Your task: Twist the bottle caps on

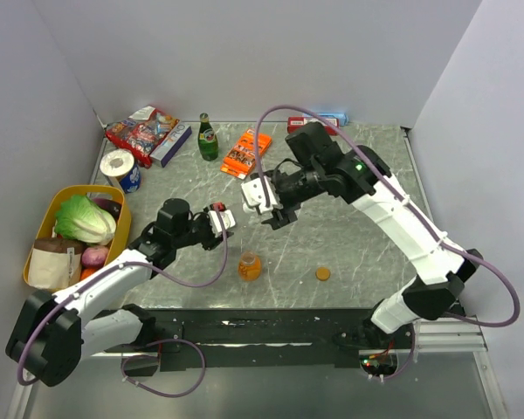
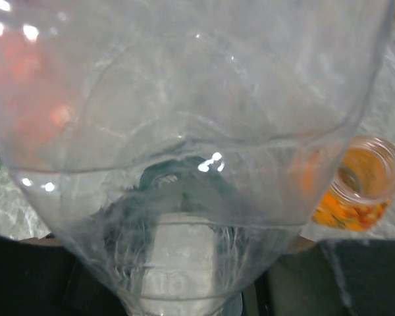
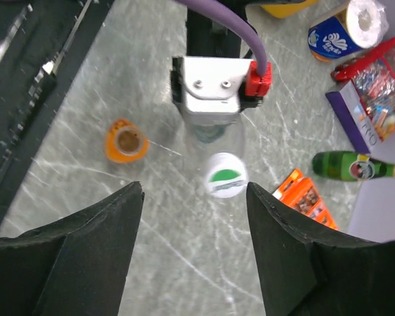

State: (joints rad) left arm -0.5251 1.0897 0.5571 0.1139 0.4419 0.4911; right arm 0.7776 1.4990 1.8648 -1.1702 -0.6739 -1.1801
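The white cap (image 3: 225, 175) with its green mark sits on the neck of the clear bottle (image 3: 214, 141). That bottle hangs in the air just beyond the orange bottle (image 1: 249, 266), on the side away from my bases. My left gripper (image 1: 223, 218) is clamped on the clear bottle's body.

The bottle's long axis runs from that gripper up towards my right wrist. The neck leads, so the cap's flat face looks straight at the right wrist camera. From above the clear plastic is hard to pick out, so I judge the tilt mostly from the wrist view.

The bottle looks like thin, light plastic and would likely dent under a harder squeeze. The cap is small and stiff. I would take it across its rim with the fingertips and turn it about the bottle's axis. I cannot tell whether it is threaded home or only resting there.

My right gripper (image 3: 194, 191) stands with its jaws well apart. It is lined up on the cap but short of it, holding nothing.

The orange bottle stands upright on the table (image 1: 367, 244) with its mouth open. The orange cap (image 1: 322, 273) lies flat to its right, well apart.
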